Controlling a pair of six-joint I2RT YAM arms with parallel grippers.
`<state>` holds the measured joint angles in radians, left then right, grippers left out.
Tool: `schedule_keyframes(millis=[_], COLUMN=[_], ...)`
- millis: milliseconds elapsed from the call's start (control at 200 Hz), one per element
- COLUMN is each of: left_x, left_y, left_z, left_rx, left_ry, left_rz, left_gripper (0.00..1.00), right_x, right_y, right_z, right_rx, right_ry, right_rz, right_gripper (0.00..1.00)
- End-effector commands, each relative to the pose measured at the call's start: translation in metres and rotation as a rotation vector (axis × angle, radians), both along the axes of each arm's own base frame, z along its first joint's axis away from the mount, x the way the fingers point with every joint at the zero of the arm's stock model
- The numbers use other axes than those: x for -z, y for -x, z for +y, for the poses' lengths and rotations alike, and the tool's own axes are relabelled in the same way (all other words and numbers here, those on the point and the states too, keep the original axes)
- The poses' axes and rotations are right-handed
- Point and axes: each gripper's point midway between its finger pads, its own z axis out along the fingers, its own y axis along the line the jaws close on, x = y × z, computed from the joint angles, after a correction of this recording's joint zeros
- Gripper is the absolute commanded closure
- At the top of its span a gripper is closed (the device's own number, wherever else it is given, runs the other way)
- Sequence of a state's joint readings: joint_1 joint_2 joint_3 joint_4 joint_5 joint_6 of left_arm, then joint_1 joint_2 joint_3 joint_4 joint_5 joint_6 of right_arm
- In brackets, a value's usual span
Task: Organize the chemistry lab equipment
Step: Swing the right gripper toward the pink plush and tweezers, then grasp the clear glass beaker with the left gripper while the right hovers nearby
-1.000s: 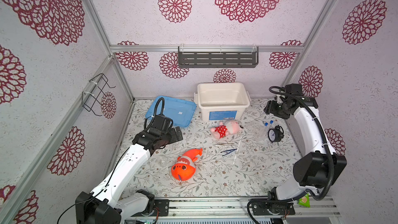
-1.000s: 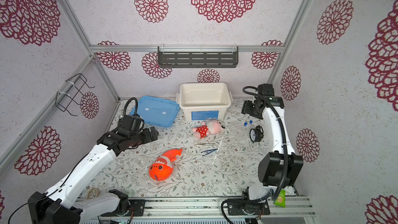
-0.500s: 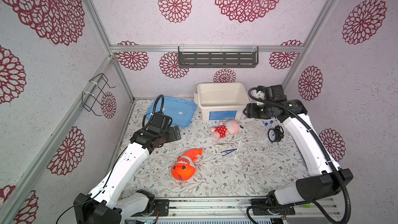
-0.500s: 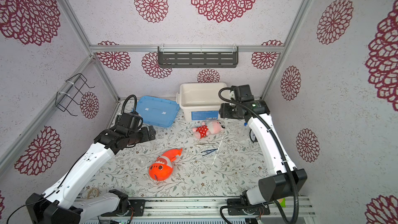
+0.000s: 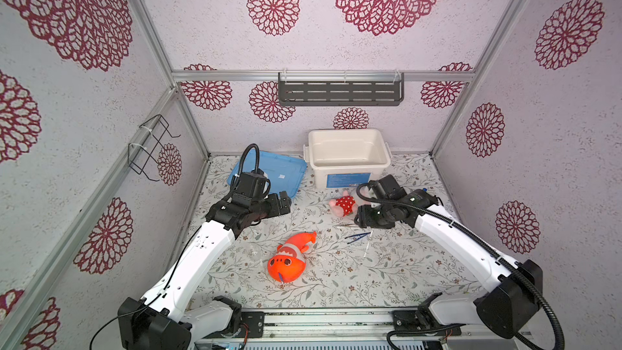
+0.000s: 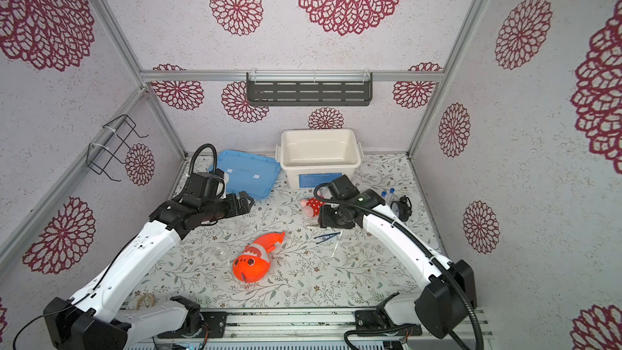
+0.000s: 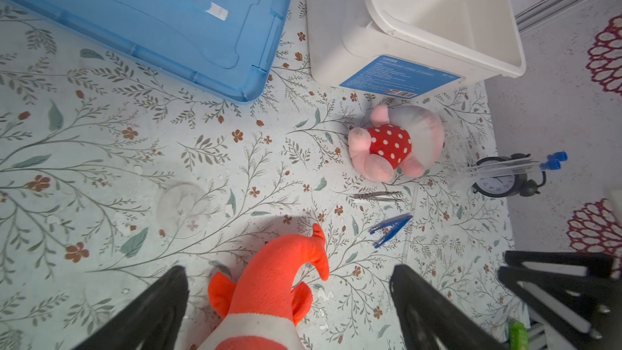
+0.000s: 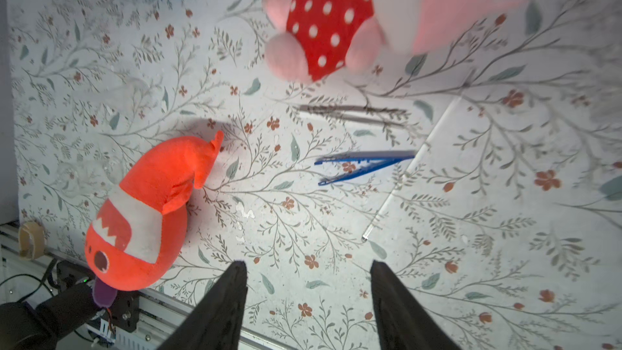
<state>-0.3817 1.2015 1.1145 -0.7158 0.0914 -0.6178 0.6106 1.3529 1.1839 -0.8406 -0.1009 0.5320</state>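
Lab items loose on floral-print worktop (image 5: 336, 284); both end effectors holding nothing.
Dark blue plastic tweezers (image 8: 363, 164) at 2 o'clock of orange plush fish (image 5: 289, 259); slim metal tool (image 8: 350, 112) at their 12; thin clear-white rod (image 8: 404, 176) just beside at 3. Clear round glassware (image 7: 183, 210) at fish's 9. Two clear blue-capped tubes (image 7: 505, 166) by black alarm clock (image 7: 498, 185), worktop's 3 o'clock edge. Left end effector (image 7: 287, 269) spread wide; right end effector (image 8: 308, 264) moderately parted above the tools.
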Motion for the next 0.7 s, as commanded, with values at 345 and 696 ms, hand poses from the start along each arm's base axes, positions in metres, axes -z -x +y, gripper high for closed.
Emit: schedule_keyframes(millis=[345,696], left_x=[0.009,0.004], left_y=[-0.005,-0.016], left_z=[-0.016,-0.028], left_rx=[0.077,0.118], left_ry=[0.029,0.040], left_rz=[0.024,0.040], left_gripper=[0.02,0.00], right_x=[0.057,0.067], right_y=[0.016,0.001], right_z=[-0.023,-0.041], right_rx=[0.139,0.256], right_ry=[0.108,0.076], right_rz=[0.096,0.151], right_gripper=[0.45,0.56])
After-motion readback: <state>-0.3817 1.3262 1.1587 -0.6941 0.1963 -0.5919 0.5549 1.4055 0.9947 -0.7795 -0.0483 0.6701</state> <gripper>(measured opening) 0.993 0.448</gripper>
